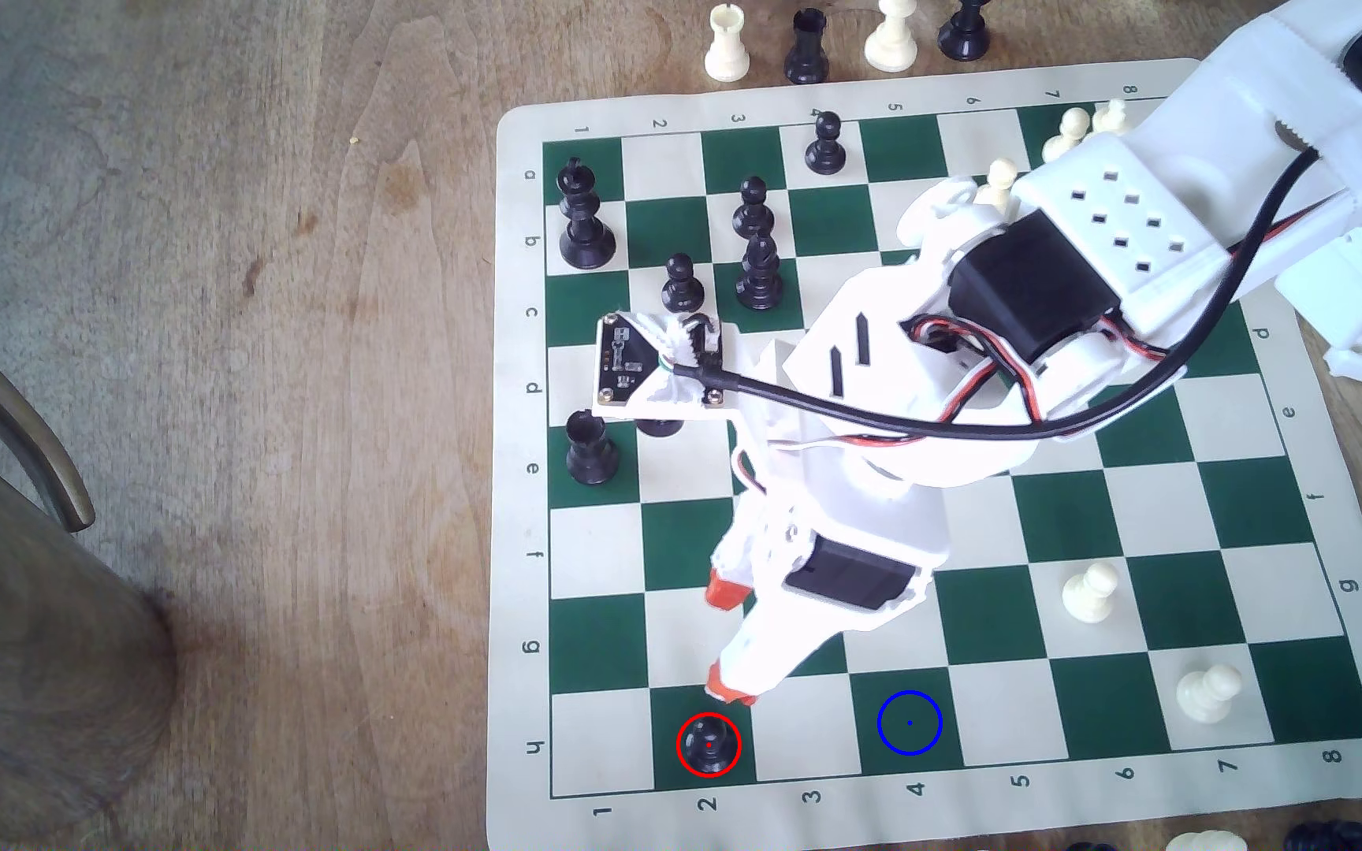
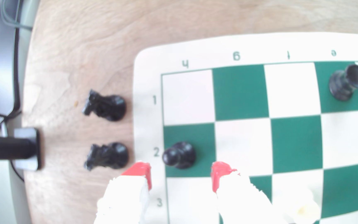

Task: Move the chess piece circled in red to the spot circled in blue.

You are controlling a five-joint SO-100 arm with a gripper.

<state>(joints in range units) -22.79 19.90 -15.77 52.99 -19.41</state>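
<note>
The chess piece circled in red is a small glossy black pawn on the dark green square h2, near the board's front edge in the exterior view. My gripper hangs just behind it, open, its orange-tipped fingers apart and holding nothing. In the wrist view the pawn stands just beyond my gripper, in line with the gap between its red fingertips. The spot circled in blue is the dark green square h4, two squares toward the exterior view's right of the pawn, and it is bare.
A black rook stands on e1, with more black pieces further back. Two white pawns stand toward the exterior view's right. Two black knights lie off the board on the wooden table. Captured pieces line the far edge.
</note>
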